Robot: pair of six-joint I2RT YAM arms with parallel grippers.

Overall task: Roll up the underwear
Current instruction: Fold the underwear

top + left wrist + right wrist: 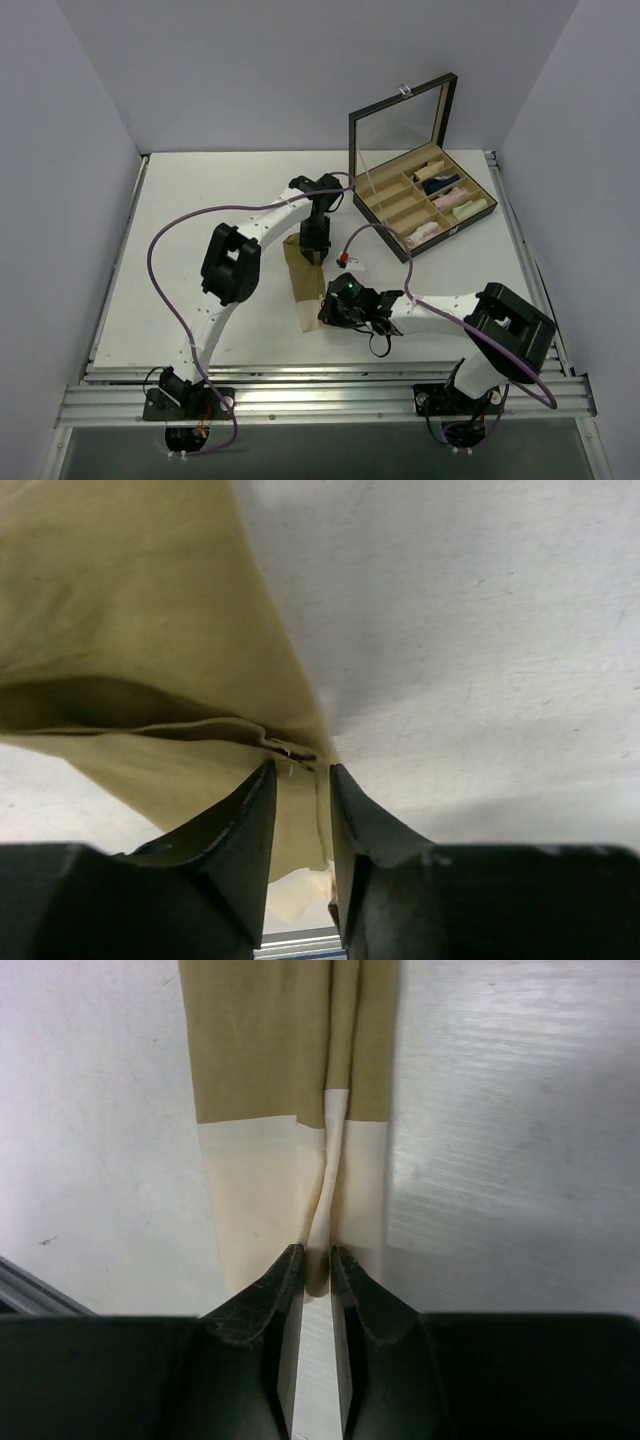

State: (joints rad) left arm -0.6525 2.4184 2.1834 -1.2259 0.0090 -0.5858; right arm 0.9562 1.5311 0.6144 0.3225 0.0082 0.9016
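The tan-beige underwear (298, 282) lies as a folded strip on the white table (190, 230), stretched between both grippers. My left gripper (313, 252) is opening at its far tan end; the left wrist view shows the cloth (150, 630) between the fingers at the gripper (300, 770). My right gripper (327, 308) is shut on a fold of the paler band (255, 1185) at the near end, seen at the gripper (317, 1252) in its wrist view. A white and pink roll (422, 235) lies in the box's front compartment.
An open dark box (420, 200) with a mirrored lid (400, 125) stands at the back right, holding a navy roll (446, 186), a mint-green roll (471, 208) and a tan roll (431, 171). Purple cables loop over the left arm. The metal rail (320, 400) runs along the near edge.
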